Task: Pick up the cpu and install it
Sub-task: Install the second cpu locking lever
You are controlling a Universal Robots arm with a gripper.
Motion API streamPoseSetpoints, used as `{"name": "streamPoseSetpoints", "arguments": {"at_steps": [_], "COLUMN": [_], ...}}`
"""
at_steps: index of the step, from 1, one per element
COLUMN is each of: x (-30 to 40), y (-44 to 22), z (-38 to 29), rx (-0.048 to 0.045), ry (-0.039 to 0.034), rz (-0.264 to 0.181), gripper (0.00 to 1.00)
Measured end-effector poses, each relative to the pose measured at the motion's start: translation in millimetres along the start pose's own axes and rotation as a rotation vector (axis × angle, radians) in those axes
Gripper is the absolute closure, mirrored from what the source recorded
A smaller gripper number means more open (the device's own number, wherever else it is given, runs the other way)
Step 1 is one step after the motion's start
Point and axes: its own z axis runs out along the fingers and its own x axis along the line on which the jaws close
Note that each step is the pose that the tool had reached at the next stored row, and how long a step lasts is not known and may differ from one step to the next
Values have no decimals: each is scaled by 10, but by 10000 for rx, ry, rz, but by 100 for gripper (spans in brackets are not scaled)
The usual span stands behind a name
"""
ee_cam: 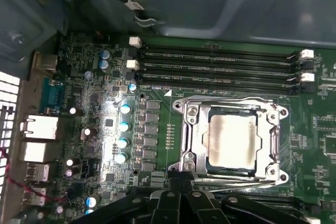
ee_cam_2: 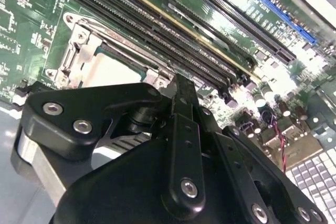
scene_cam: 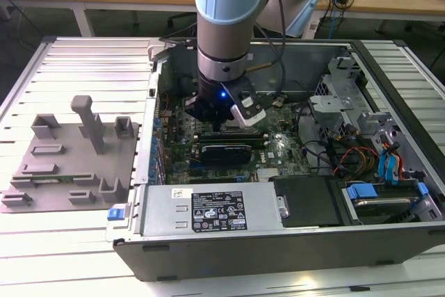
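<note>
Resting in motherboard [ee_cam: 94, 129] socket [ee_cam: 273, 129]: cpu [ee_cam: 232, 137]; end effector [ee_cam: 181, 184] beside

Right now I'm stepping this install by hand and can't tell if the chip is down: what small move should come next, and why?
Probably a short straight lift of the gripper, as a check. In the first wrist view the cpu lies flat and square inside the socket frame of the motherboard, and the gripper's black links sit just beside that frame.

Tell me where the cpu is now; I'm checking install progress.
In the first wrist view the cpu lies inside the metal-framed socket on the motherboard, beside the memory slots.
</note>
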Motion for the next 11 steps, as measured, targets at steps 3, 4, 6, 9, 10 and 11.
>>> {"name": "streamPoseSetpoints", "arguments": {"at_steps": [3,4,6,9,10,11], "x": [-17,-26,-40,-48,-46,-44], "y": [-12,-19,-42,-106,-139,-159], "z": [-2,-3,-6,-15,-20,-23], "rx": [1,1,-1,-56,-159,-320], "ry": [1,0,0,-4,-11,-21], "rz": [0,1,1,0,1,1], "gripper": [89,89,89,89,89,89]}}
